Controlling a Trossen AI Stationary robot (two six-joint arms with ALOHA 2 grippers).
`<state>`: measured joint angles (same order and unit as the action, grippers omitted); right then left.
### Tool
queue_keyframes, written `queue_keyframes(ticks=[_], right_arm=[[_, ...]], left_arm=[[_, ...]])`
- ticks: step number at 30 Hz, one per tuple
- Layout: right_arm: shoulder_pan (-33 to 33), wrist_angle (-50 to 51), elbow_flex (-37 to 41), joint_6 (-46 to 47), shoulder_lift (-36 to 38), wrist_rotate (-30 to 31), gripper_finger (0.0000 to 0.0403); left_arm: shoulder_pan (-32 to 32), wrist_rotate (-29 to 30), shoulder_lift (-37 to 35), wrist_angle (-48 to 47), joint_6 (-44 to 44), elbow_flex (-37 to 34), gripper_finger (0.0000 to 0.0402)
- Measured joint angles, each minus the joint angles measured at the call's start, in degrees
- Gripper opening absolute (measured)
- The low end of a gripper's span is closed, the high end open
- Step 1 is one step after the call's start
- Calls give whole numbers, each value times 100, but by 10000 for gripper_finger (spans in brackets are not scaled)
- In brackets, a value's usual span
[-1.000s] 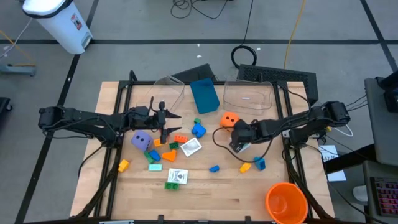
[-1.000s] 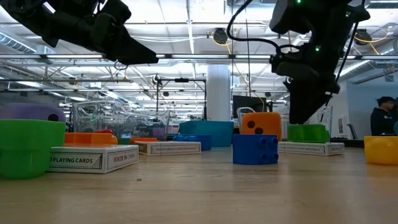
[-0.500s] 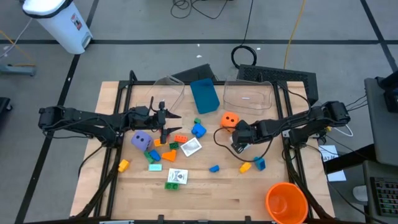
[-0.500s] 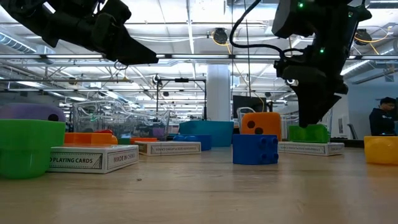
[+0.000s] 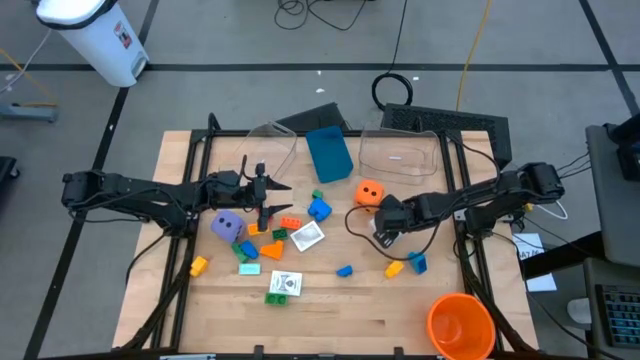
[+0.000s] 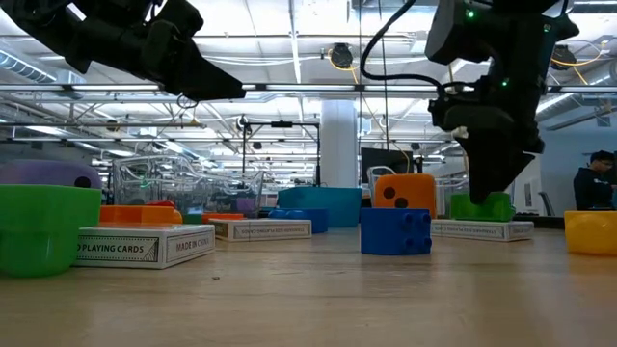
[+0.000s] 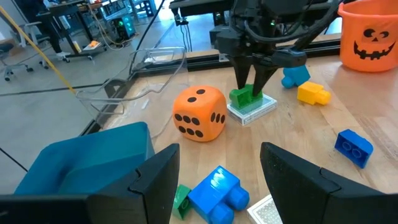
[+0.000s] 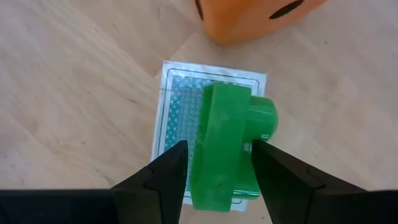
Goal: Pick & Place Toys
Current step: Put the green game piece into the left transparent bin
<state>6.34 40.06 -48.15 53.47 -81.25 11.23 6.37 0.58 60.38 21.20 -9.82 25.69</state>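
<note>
A green brick [image 8: 227,146] lies on a white card pack [image 8: 177,99] right of the table's middle, just near of the orange die [image 5: 369,192]. My right gripper [image 8: 216,163] is open and points down over it, one finger on each side of the brick; this also shows in the left wrist view [image 7: 251,84] and the low view [image 6: 492,188]. My left gripper [image 5: 276,200] is open and empty, held above the table left of the middle, next to the purple die [image 5: 227,226]. Loose bricks and picture cards [image 5: 285,284] lie between the arms. My right gripper has its fingers [image 8: 163,177] close along the green brick's two long sides [image 8: 202,155], coming from above. I cannot tell whether they touch it. The brick rests on the card pack.
A blue box [image 5: 329,153] and two clear tubs [image 5: 270,140] [image 5: 398,150] stand at the far side. A big orange cup [image 5: 461,326] stands at the near right corner. Blue and yellow bricks [image 5: 408,265] lie near of my right gripper. Free wood shows along the near edge.
My right gripper has shifted a little over the green brick and come down around it, its fingers staying apart. The brick and the card pack have kept still.
</note>
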Motion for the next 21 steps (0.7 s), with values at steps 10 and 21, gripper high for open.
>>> queue_keyframes(ticks=[10, 21], right_arm=[[-36, 25, 77, -44, -9, -63, 125], [-36, 111, 90, -191, -25, -91, 20]], left_arm=[[0, 0, 0, -1, 2, 0, 230], [0, 0, 0, -1, 26, 0, 230]])
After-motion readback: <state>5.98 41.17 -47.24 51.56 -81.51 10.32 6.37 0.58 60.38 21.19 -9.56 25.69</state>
